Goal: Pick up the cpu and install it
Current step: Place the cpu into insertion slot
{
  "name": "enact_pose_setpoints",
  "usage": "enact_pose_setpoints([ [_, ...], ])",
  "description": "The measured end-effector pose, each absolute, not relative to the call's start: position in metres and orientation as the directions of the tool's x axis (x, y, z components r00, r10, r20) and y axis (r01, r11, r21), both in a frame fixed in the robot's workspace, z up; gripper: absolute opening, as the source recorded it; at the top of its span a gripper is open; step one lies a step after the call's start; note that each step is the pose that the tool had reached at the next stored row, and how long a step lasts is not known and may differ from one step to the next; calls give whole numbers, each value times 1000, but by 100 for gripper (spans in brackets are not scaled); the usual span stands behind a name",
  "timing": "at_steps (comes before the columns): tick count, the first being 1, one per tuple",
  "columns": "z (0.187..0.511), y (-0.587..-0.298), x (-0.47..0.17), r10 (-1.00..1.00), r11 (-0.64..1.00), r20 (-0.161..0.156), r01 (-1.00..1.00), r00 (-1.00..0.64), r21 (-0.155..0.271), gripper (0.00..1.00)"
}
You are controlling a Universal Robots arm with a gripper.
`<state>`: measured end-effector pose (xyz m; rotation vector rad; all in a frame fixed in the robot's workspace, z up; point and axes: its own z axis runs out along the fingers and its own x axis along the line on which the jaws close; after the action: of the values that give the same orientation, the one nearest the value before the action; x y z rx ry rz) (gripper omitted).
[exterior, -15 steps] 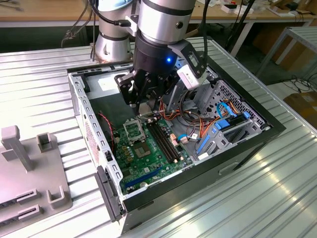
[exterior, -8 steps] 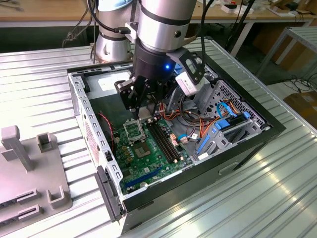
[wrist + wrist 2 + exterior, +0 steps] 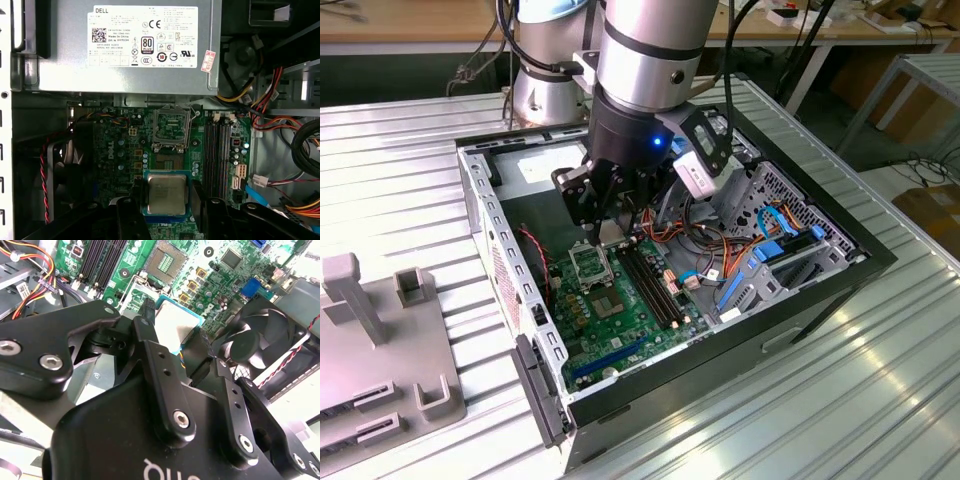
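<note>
At the exterior view's left, we see a grey moulded fixture [image 3: 380,350] lying on the ribbed metal tabletop [image 3: 880,390], well apart from the work

Next to it an open computer case [image 3: 485,215] lies on its side, with the green motherboard [image 3: 620,315] facing up inside

The silver arm [image 3: 645,50] reaches down into the case, and its black gripper [image 3: 610,235] hangs above the board, just over the socket [image 3: 592,265]

In both wrist views the fingers [image 3: 131,210] [image 3: 162,380] are clamped on the cpu [image 3: 166,194] [image 3: 175,327], one pressing each of two opposite edges; the chip's plain silver-grey face is turned up, with a thin blue rim around it

We see the cpu held clear of the motherboard, not seated: the socket [image 3: 171,125] [image 3: 167,260] lies uncovered beyond it, its metal frame open and its contact field bare

In the first wrist view a big grey metal box with a white label [image 3: 115,50] sits past the socket, against the case wall

A black fan [image 3: 265,335] with twisted red-and-black wires stands to one side of the held chip, and the dark memory slots [image 3: 220,150] run along the other side

Farther toward the exterior view's right, we see the memory slots [image 3: 650,275], then a tangle of orange, yellow and red cables [image 3: 715,245], and beyond them the drive cage [image 3: 790,215] with its blue cables, set against the far wall of the case
</note>
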<state>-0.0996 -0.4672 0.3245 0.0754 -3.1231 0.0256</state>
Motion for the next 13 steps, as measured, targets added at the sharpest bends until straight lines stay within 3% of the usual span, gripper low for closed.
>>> enact_pose_setpoints([
  [13, 317, -467, -100, -48, 999, 18, -48, -999, -16, 47],
])
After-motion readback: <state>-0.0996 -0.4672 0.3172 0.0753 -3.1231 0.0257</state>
